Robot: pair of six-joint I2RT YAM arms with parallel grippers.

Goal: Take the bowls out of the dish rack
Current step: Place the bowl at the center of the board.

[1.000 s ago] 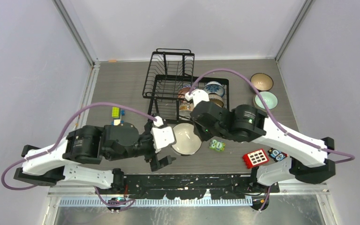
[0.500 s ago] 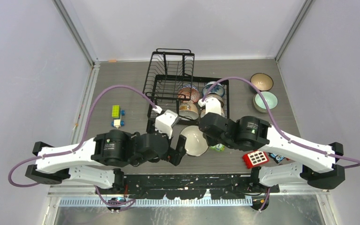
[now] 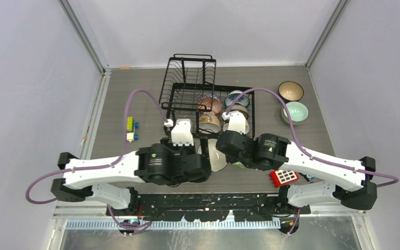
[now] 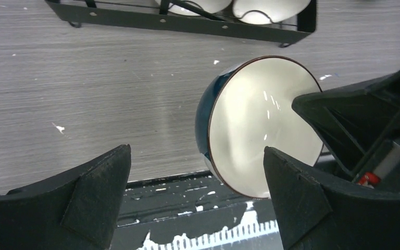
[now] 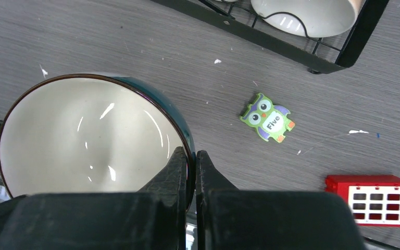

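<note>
1. While tilted over the bench in front of the rack, teal bowl is pinched at its rim by right hand.
2. Left hand spread wide, empty, facing bowl.

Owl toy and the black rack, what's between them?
Only bare table with white specks separates the owl from the dish rack, in the right wrist view.
</note>
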